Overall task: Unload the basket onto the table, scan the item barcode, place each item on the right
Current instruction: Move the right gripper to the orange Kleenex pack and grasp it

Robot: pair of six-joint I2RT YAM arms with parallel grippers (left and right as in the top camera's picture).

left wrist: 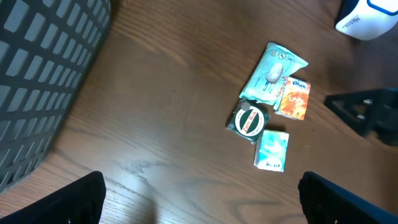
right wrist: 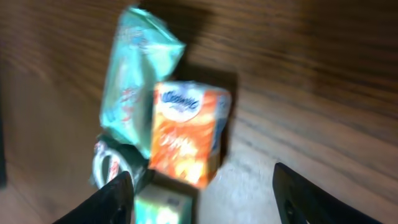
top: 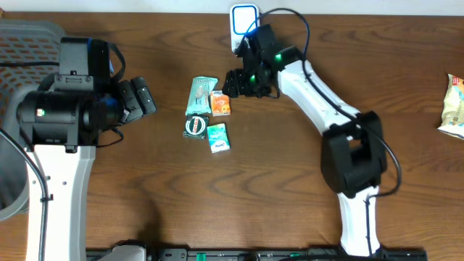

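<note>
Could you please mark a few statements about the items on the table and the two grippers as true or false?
1. The orange pack lies beside the long teal packet. True.
2. The right gripper holds the round tin. False: its jaws stand apart near the orange pack and hold nothing.
3. The left gripper is open and empty. True.
4. The white scanner lies inside the grey basket. False: it is at the table's far edge, away from the basket.
</note>
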